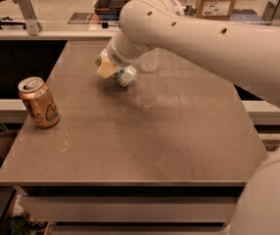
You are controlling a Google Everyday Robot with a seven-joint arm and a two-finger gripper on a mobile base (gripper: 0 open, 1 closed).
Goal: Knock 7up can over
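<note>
The claw (pixel 109 68) sits at about 11 o'clock on the tabletop (pixel 145 141), largely covered by the wrist of the white arm (pixel 203 38); only a yellowish part of it shows. It hides one end of the 7up can (pixel 125 76), whose print cannot be read, and the two touch. The clear bottle (pixel 150 61), near 12 o'clock, is covered at its top by the arm. The arm runs out past the right edge, and a white robot part (pixel 269 199) hides the tabletop's 5 o'clock corner.
</note>
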